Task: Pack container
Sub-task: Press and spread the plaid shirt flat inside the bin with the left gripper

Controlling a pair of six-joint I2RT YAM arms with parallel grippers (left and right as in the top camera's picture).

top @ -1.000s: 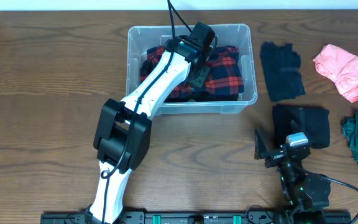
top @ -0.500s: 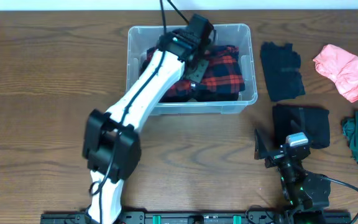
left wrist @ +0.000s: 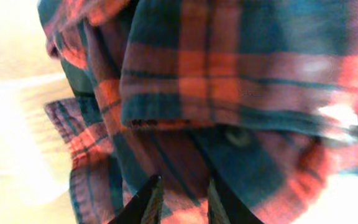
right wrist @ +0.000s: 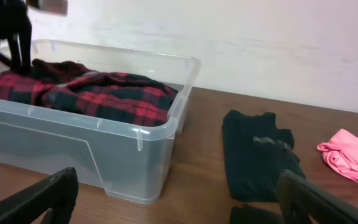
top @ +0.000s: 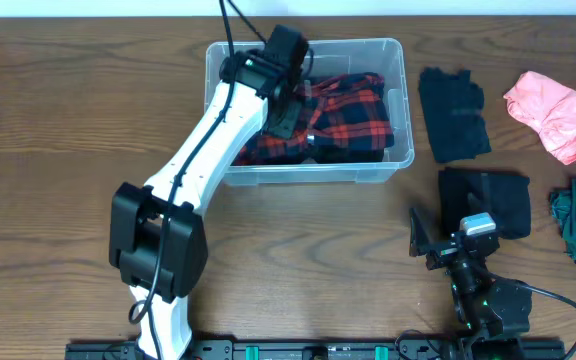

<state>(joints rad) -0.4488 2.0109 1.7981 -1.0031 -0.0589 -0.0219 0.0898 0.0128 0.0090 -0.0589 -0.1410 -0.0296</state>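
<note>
1. Overhead: since the earlier frame the left arm has swung left. Its elbow now sits further left and nearer the table's [top: 68,150] front edge. The left claw [top: 286,98] has slid from the container's middle into its left half. The container [top: 308,172] lies unmoved at the far centre of the table, with the plaid cloth [top: 353,110] inside. The claw hangs within the walls, over the cloth's left part. The right claw [top: 446,238] sits as before at the front right, well apart from the container. A black garment [top: 453,115] lies just right of the container.
2. Left wrist: the left claw's [left wrist: 179,199] two tips stand a little apart, with a narrow gap and nothing seen between them. Plaid cloth [left wrist: 229,93] fills the view close beneath. The washed-out glare on the left is too bright to read.
3. Right wrist: the right claw [right wrist: 176,193] has its fingers spread wide and holds nothing. The container [right wrist: 92,149] stands ahead on the left, with the cloth [right wrist: 104,93] heaped below its rim. The left claw [right wrist: 18,46] shows dark at the container's far left, pointing down at the cloth. The black garment [right wrist: 260,155] lies to the right, beside a pink cloth [right wrist: 353,158].
</note>
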